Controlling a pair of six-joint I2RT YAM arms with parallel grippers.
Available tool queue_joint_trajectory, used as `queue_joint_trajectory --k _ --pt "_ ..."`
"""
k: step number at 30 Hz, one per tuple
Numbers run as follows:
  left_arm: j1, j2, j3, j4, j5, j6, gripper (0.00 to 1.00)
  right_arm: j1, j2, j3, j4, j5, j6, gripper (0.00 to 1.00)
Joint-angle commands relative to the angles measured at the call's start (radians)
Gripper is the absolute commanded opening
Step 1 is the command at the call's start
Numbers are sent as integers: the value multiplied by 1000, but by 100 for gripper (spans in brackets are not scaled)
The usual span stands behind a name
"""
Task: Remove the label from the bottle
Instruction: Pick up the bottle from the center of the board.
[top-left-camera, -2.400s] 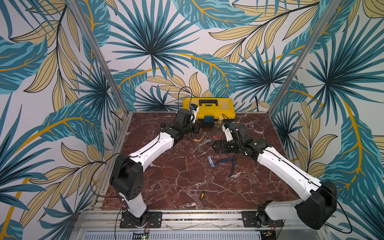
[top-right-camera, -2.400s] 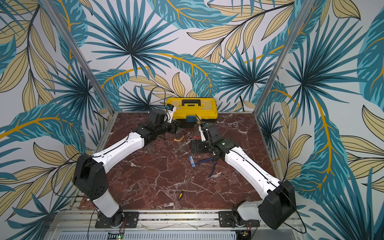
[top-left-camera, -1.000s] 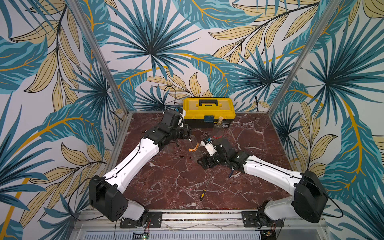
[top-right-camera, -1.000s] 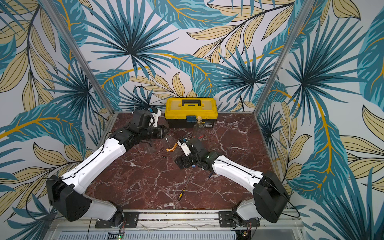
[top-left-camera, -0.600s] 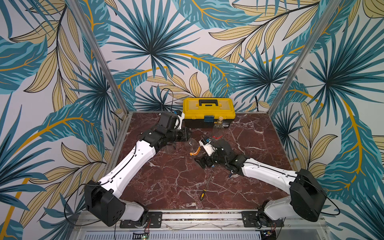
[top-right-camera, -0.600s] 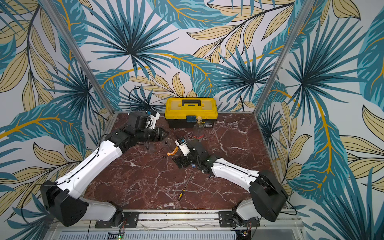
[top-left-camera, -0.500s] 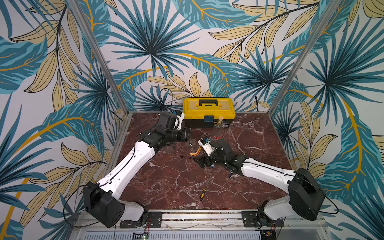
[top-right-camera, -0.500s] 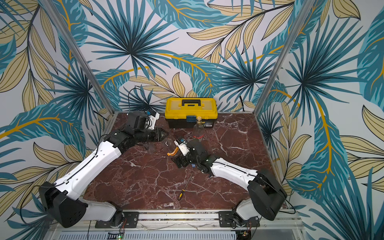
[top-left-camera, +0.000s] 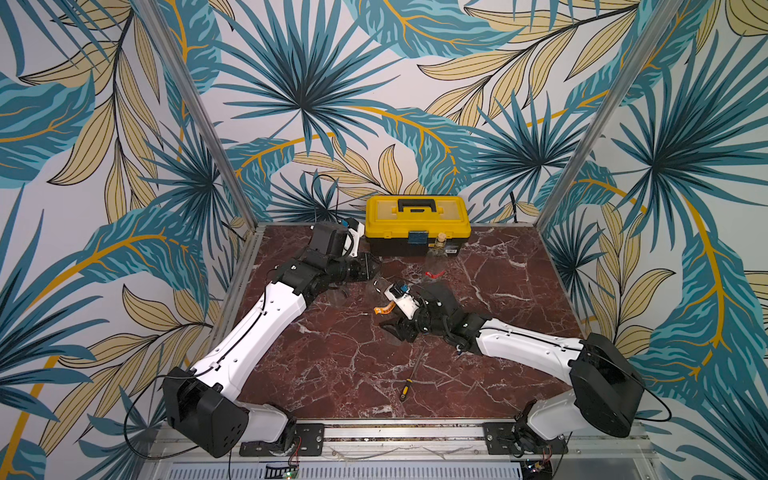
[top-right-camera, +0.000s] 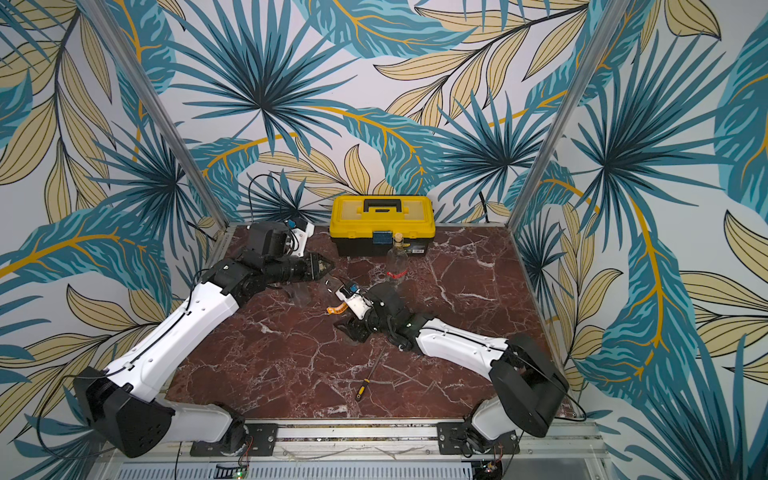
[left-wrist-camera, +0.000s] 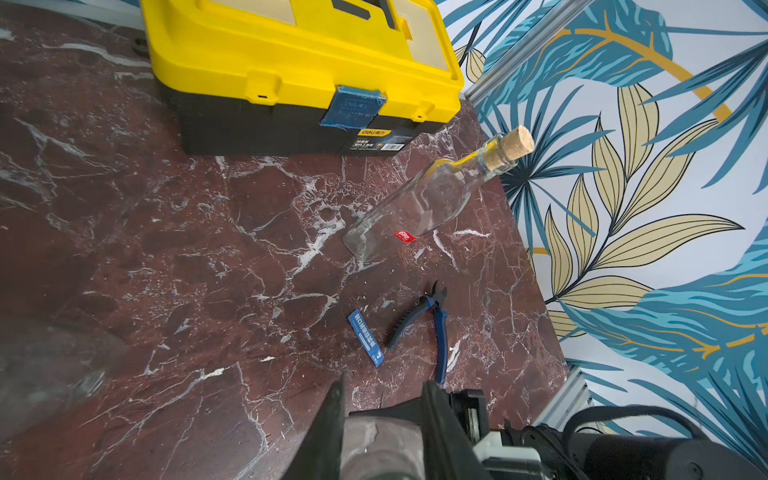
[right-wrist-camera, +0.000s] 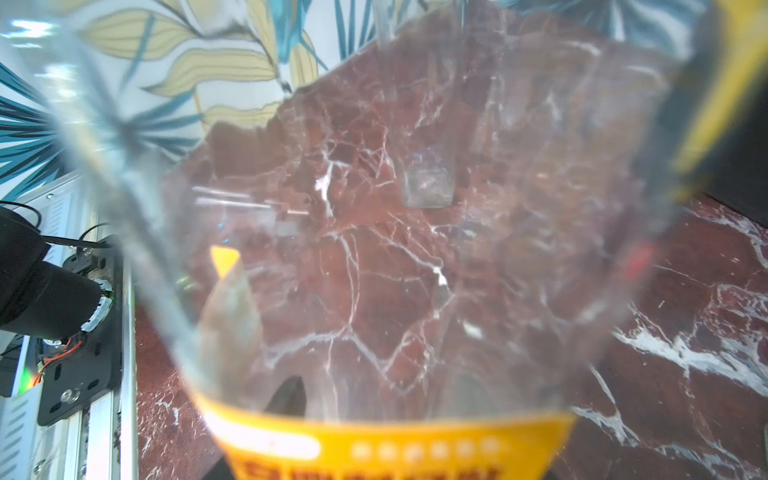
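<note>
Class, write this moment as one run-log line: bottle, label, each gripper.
bottle: upright, corked, by toolbox | orange label: beside right gripper | left gripper: fingers apart, around another glass bottle | right gripper: grip unclear

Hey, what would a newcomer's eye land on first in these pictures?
The bright yellow toolbox at the back of the dark red marble table stands out first, with a corked clear glass bottle upright just in front of it. Next comes a scrap of orange label mid-table, close beside the right arm.
</note>
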Motion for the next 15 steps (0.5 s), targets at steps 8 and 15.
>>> queue_joint_trajectory --k 8,15 --pt "9 -41 34 29 93 35 29 -24 -71 10 -84 -67 89 0" --pt "47 -95 -16 125 192 72 62 -32 -100 78 -211 -227 79 0"
